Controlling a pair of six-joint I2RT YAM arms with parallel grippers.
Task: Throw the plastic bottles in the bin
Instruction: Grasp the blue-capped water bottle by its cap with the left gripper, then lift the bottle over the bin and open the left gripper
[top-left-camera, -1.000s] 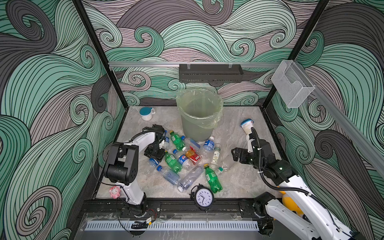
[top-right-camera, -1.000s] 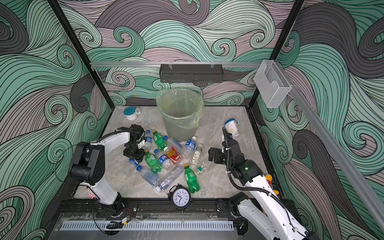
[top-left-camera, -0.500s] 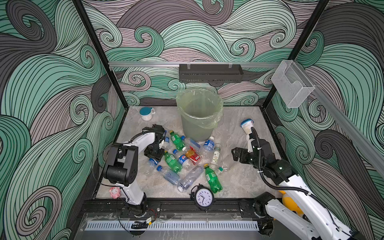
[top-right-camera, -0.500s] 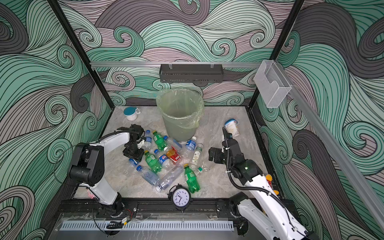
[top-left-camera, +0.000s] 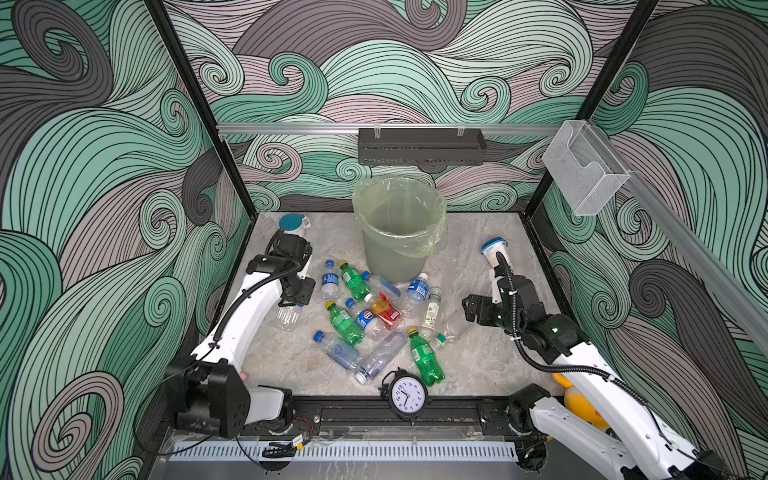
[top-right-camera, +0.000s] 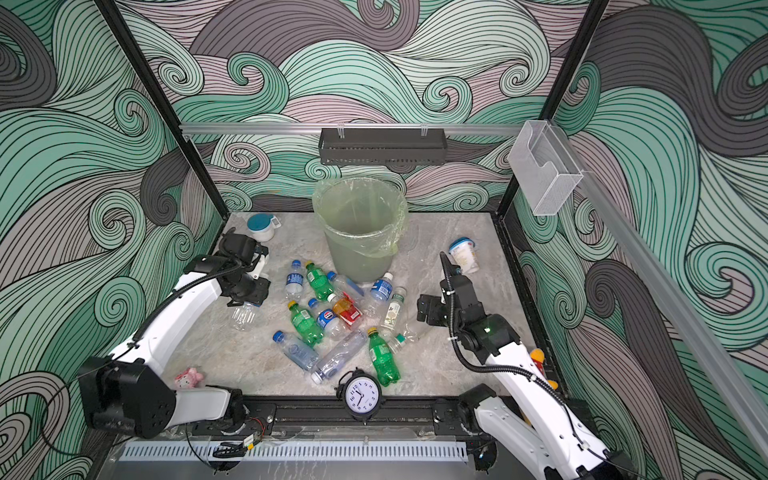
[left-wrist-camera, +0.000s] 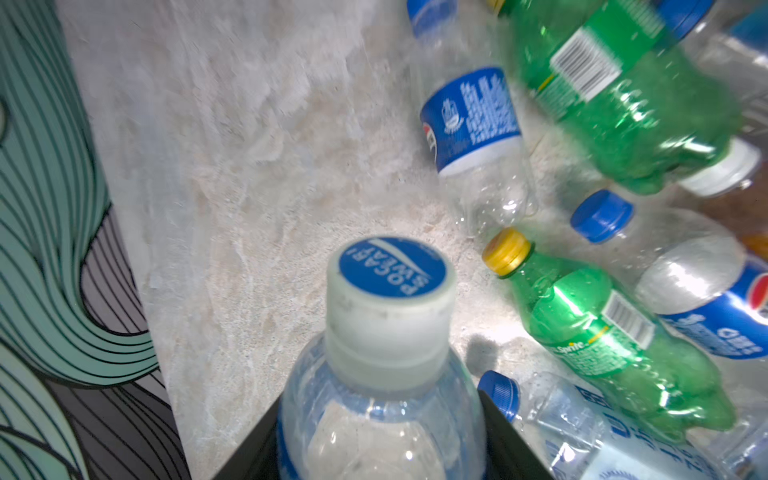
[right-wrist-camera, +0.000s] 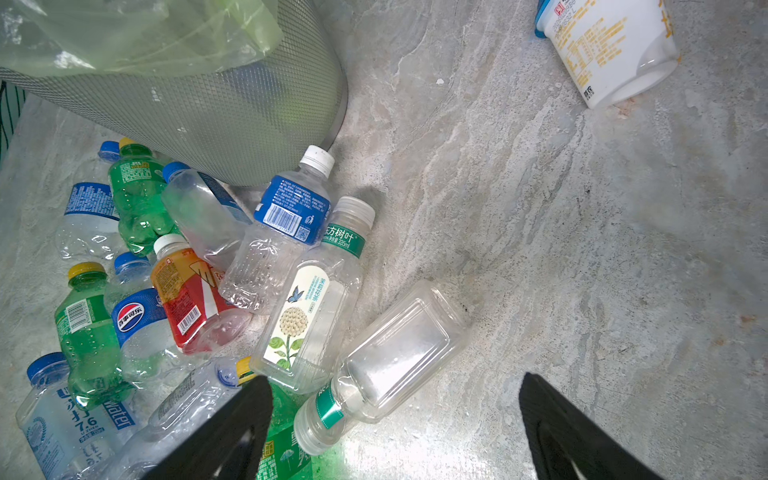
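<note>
Left claw (top-left-camera: 296, 302) | had just clamped onto clear bottle (left-wrist-camera: 382, 415), left of bin (top-left-camera: 392, 262) | right claw (right-wrist-camera: 392, 399) hung apart by remaining bottles (top-left-camera: 374, 320) | grasp looked secured; lift to bin seemed next

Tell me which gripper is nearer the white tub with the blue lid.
Right. The right gripper sits open just nearer the camera than the white tub; the left gripper is far across the plastic bottles, shut on a clear bottle.
</note>
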